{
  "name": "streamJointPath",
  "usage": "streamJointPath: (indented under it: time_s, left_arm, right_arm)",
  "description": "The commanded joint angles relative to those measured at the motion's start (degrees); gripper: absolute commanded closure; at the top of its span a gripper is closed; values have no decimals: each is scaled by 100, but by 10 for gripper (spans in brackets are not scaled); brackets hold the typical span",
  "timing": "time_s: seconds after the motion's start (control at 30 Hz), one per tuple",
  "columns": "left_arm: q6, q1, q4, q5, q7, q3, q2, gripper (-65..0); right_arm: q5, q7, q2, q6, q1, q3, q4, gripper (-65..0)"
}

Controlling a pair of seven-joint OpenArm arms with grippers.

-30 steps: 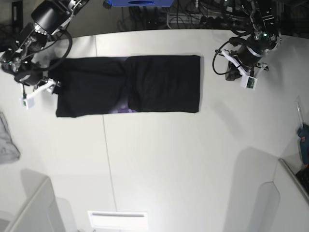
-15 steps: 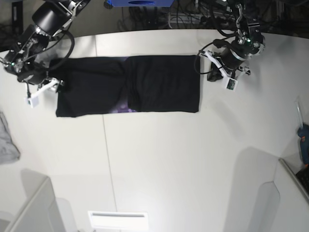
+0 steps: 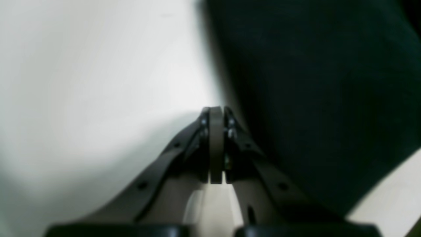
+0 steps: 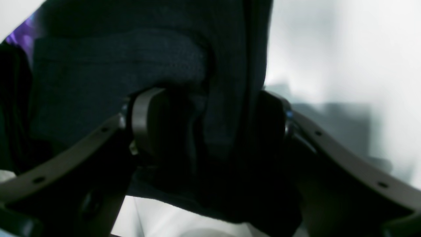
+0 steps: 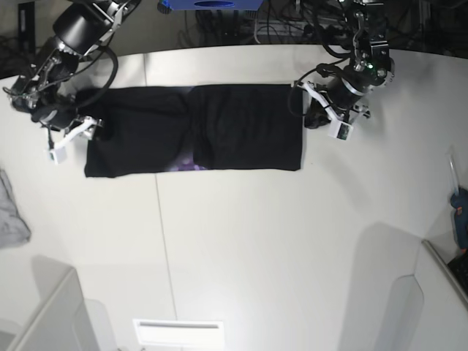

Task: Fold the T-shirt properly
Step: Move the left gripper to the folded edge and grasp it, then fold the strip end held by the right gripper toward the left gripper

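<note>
The white table [image 5: 241,241] fills most of the base view, with a seam line running down its left half. No container holding anything can be made out on it.

The T-shirt [image 5: 219,128] lies flat across the upper part of the frame as a long black rectangle, a fold edge crossing it near the middle and a small patch of purple print showing at its lower edge, left of centre.

At the upper right of the base view, the left gripper [image 5: 313,117] sits just beside the shirt's right edge. In its wrist view the left gripper [image 3: 216,113] has its jaws pressed fully together with nothing between them, tips over bare table with the black cloth just to the right.

At the upper left of the base view, the right gripper [image 5: 93,130] is at the shirt's left edge. In its wrist view the right gripper [image 4: 210,115] stands wide apart, with a bunched fold of the black cloth between the pads; whether it pinches the cloth cannot be told.

A small grey cloth [image 5: 11,212] lies at the left frame edge, well apart from the shirt.
</note>
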Motion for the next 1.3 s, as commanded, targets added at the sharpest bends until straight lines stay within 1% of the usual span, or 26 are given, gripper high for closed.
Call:
streamJointPath:
  time_s: [0.0,0.03,0.1,0.13,0.2,0.3,0.37,0.43,0.5,0.53,0.57,0.8,0.87,0.9,1.0,1.07,1.13,1.2,1.27]
  left_arm:
    - [-34,10,51,41,56,49,-13,0]
    - [-25,10,51,41,56,119,-13,0]
    - [238,-34,51,41,48,286,-13,0]
    - [397,-61,42,41,48,401,-13,0]
    - [581,-61,42,41,48,550,-31,0]
    - [608,-140,51,41,48,656,-31,0]
    - [608,-193,-2,41,48,673,-13,0]
    - [608,-263,-108,41,48,673,-13,0]
    - [608,-324,-195,41,56,788,-13,0]
    - [608,-342,-239,41,56,893,-39,0]
    - [608,-342,-275,41,56,972,-39,0]
    - [616,-377,-266,41,56,1508,-4,0]
    - [625,-447,-257,32,56,1667,-4,0]
    - [696,-456,-257,32,56,1719,-4,0]
    - [1047,-474,-231,5,56,1966,-4,0]
    - [1179,-509,-231,5,56,2177,-4,0]
    - [1214,-553,-257,-3,48,2335,-4,0]
    - [1214,-579,-266,-3,48,2440,-4,0]
    - [1223,-588,-239,-12,48,2449,49,0]
  right_arm:
    - [-82,-97,42,30,41,-11,-58,-396]
    - [-82,-97,51,30,41,-11,-120,-395]
    - [-82,-88,51,30,41,-11,-243,-383]
    - [-82,-88,60,39,41,-11,-287,-359]
    - [-82,-88,68,39,59,-11,-313,-303]
    - [-82,-88,68,39,68,-11,-313,-228]
    - [-82,-88,68,39,68,-11,-313,-192]
    - [-82,-88,156,39,103,-11,-313,-147]
    - [-91,-88,209,39,138,-11,-313,-72]
    - [-100,-88,271,39,156,-11,-313,-21]
    - [-100,-88,332,39,156,-11,-313,0]
    - [-109,-88,675,4,243,-20,-173,0]
    - [-109,-114,701,-5,235,-28,21,0]
    - [-117,-114,701,-5,208,-28,144,0]
    - [-117,-132,701,-5,120,-37,478,0]
    - [-117,-123,701,-14,50,-301,706,0]
    - [-117,-88,684,-40,-117,-565,1014,0]
    - [-117,-70,640,-295,-258,-740,1401,0]
    - [-117,44,517,-497,-381,-855,1726,0]
